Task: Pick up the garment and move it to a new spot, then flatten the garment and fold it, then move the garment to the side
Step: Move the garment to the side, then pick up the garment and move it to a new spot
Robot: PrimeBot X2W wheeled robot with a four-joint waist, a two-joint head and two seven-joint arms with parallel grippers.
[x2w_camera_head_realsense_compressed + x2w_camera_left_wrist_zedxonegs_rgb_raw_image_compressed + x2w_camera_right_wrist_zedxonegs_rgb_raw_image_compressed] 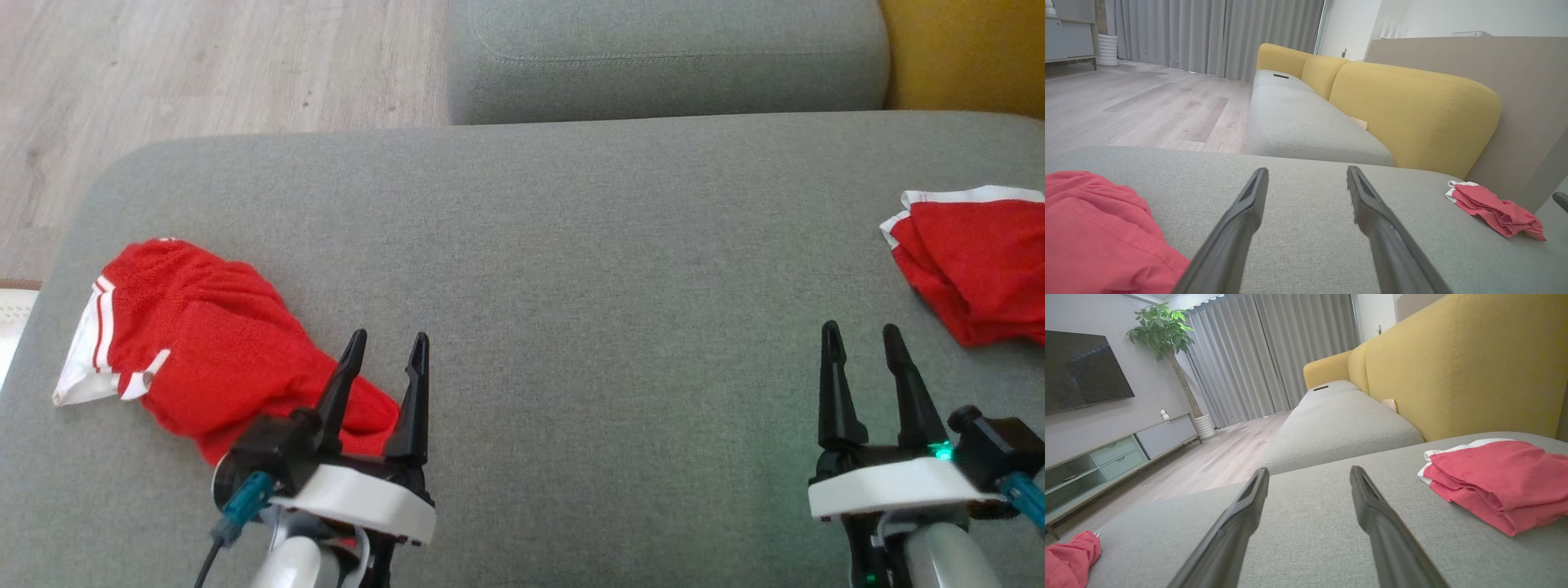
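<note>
Grey upholstery fills the scene: a broad sofa cushion (571, 245) carries everything, with a second seat cushion (669, 57) beyond its far edge, wood floor (204, 65) past the far left corner and a yellow backrest (963, 49) at the far right.

The crumpled garment (204, 343), red mesh with white trim, lies bunched near the cushion's left edge. Nothing about it looks flattened or folded, so the task appears to be at its very start for this piece: the pick-up, the move to a new spot, the flattening, the folding and the setting aside all seem to remain. A folded garment (971, 261) of the same red sits at the right edge, stacked in tidy layers, and reads as a piece already dealt with.

The left gripper (390, 335) has its fingers spread wide and holds nothing. Its body overlaps the crumpled garment's near end in the head view, while the left wrist view shows the cloth just beside its left finger, not between the two. Whether it touches the cloth cannot be told. The right gripper (860, 327) is likewise spread and empty, over bare cushion, near the folded garment but apart from it.

The crumpled garment's long axis runs diagonally, from the left edge toward the near middle. Its white-trimmed end points at the left edge; its plain red end points at the left gripper.
</note>
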